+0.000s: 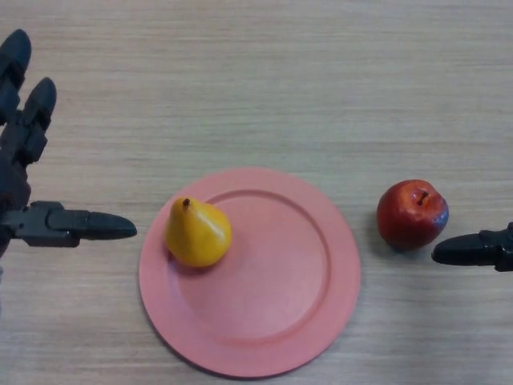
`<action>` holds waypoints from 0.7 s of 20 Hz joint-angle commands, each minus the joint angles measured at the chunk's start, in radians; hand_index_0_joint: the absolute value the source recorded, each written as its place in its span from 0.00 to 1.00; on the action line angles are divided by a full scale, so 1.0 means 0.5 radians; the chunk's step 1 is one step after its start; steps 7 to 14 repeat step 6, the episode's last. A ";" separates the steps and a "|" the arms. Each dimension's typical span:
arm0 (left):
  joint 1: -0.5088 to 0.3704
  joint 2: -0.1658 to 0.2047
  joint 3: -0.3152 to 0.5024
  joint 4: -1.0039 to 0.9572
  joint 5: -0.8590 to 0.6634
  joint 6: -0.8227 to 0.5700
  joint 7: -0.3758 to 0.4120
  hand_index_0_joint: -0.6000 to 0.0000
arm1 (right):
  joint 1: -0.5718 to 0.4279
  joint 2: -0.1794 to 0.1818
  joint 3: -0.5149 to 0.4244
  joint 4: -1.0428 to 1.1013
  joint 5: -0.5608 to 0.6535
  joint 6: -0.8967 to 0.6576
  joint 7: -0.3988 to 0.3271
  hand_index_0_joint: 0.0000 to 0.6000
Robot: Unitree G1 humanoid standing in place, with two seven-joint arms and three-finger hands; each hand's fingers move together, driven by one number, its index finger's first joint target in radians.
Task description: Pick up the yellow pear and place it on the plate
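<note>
The yellow pear [197, 232] lies on the left part of the pink plate [272, 321], stem pointing up and back. My left hand [28, 160] is at the left edge, open, its fingers straight and its thumb [84, 225] pointing right toward the pear, a short gap away from it and the plate. It holds nothing. Of my right hand [474, 249] only one dark fingertip shows at the right edge, just right of the apple.
A red apple [412, 213] sits on the wooden table [280, 80] to the right of the plate, close to my right hand's fingertip.
</note>
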 commanded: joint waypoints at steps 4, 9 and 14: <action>-0.059 0.113 0.173 -0.160 -0.013 -0.103 -0.041 1.00 | -0.077 -0.078 -0.086 -0.085 0.089 -0.254 0.044 0.00; -0.063 0.109 0.154 -0.157 0.069 -0.157 -0.066 1.00 | -0.080 -0.076 -0.085 -0.076 0.087 -0.272 0.049 0.00; -0.063 0.109 0.154 -0.157 0.069 -0.157 -0.066 1.00 | -0.080 -0.076 -0.085 -0.076 0.087 -0.272 0.049 0.00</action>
